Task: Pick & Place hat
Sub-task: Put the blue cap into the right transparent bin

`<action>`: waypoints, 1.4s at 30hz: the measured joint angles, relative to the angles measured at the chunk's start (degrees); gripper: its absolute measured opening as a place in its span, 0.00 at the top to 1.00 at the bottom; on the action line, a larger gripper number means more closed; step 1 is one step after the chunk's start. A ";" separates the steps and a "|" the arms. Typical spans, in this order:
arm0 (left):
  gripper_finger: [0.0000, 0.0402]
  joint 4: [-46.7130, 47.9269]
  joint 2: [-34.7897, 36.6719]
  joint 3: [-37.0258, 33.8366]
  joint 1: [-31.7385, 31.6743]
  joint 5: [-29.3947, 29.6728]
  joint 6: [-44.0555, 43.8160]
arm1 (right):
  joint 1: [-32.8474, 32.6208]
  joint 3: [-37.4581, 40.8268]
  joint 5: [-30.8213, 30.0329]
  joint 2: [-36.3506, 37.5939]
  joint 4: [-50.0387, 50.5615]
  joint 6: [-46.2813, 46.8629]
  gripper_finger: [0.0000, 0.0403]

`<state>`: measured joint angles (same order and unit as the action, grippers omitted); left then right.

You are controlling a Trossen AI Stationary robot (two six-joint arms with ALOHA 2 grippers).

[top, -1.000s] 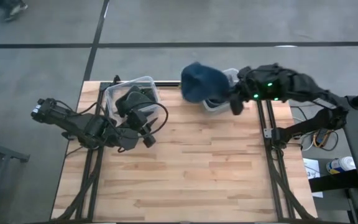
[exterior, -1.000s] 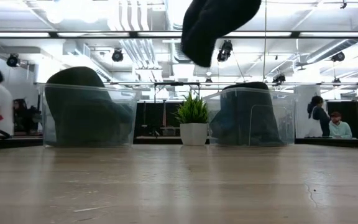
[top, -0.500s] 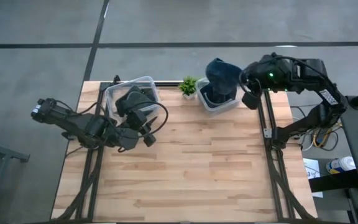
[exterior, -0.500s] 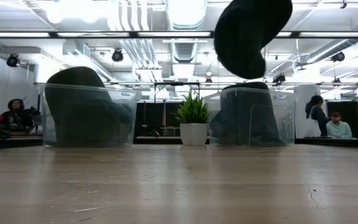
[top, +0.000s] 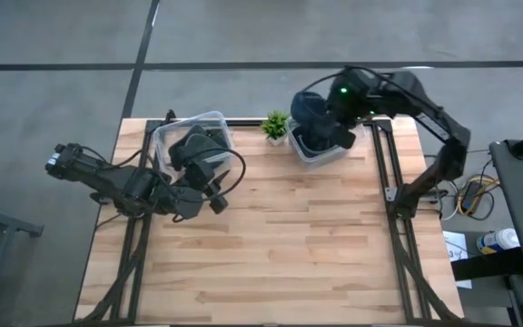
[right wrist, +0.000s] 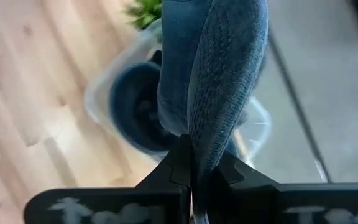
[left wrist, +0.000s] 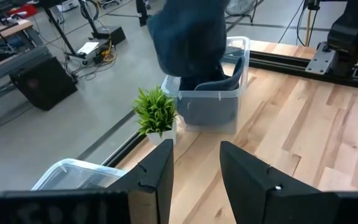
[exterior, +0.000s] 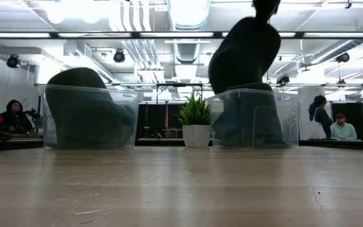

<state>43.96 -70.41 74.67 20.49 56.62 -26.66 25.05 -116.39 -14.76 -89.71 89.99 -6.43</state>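
A blue knit hat (top: 312, 113) hangs from my right gripper (top: 332, 116) over the clear right bin (top: 321, 153) at the table's far edge. In the low view the hat (exterior: 243, 55) reaches down to the bin's rim (exterior: 252, 93). The bin holds more dark blue hats (right wrist: 135, 109). My right gripper (right wrist: 194, 177) is shut on the hat. My left gripper (top: 212, 197) waits open near the left bin (top: 194, 136), which holds a dark hat (exterior: 84, 113). Its wrist view looks past the open fingers (left wrist: 194, 180) at the hanging hat (left wrist: 188, 34). My right gripper pinches a fold of the hat's knit cloth (right wrist: 199, 154) between its two fingers, from above and pointing down. The hat hangs slack below the fingers, with its lower end (exterior: 229, 88) at the bin's rim. I cannot tell whether it touches the hats inside.
A small potted plant (top: 274, 125) stands between the two bins at the far edge. Black rails (top: 390, 173) run along the table's left and right sides. The wooden table top (top: 280, 245) lies bare in the middle and near side. People sit in the room beyond (exterior: 333, 126).
My right gripper has swung the hat from over the plant toward the table's right until it hung above the right bin, then has gone down. The arm has turned about over the bin. The hat has dropped from high above the bin to its rim.
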 joint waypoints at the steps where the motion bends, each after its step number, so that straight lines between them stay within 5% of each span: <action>1: 0.69 0.18 0.00 0.00 0.00 -0.02 -0.51 | 0.37 0.39 1.51 -0.60 -0.01 -0.58 0.97; 21: 0.69 3.63 -0.02 -1.50 0.00 -0.32 -8.21 | 4.83 12.32 5.00 -6.15 -0.01 -4.64 0.97; 27: 0.69 3.65 -0.04 -3.18 0.00 -4.59 -9.80 | 7.44 16.95 6.33 -7.29 -0.24 -5.53 0.97; 42: 0.69 1.56 -0.02 -3.48 0.11 -6.25 -11.21 | 10.14 19.85 7.32 -14.61 -0.91 -7.66 0.97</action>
<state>45.52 -70.43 71.20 20.60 50.37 -37.87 35.19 -96.53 -7.43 -104.32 89.08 -14.10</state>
